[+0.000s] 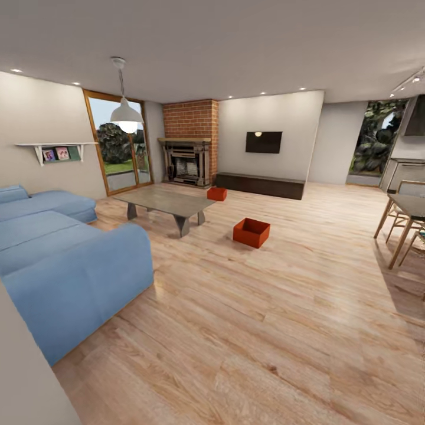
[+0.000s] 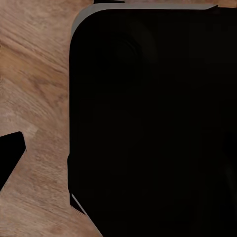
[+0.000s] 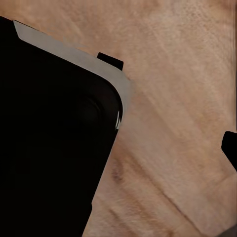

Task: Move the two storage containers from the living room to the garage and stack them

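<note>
I am in the living room, with its brick fireplace (image 1: pixel 190 139), black TV (image 1: pixel 263 142) and low dark cabinet (image 1: pixel 260 185). Two orange-red storage containers rest on the wood-plank floor. The nearer container (image 1: pixel 251 232) sits right of the coffee table (image 1: pixel 168 202); the farther container (image 1: pixel 216 193) lies beyond it, in front of the cabinet. Both are several steps ahead of me and lidless. In the left wrist view one dark fingertip (image 2: pixel 10 154) shows at the picture's edge over wood planks. In the right wrist view another dark fingertip (image 3: pixel 230 148) shows likewise. The garage is out of view.
A blue sofa (image 1: pixel 65 260) fills the left side, with a wall corner (image 1: pixel 26 378) close at my left. A dining table and chairs (image 1: pixel 407 215) stand at the right. Open plank floor (image 1: pixel 265 330) stretches between me and the containers. My black base (image 2: pixel 153 123) darkens both wrist views.
</note>
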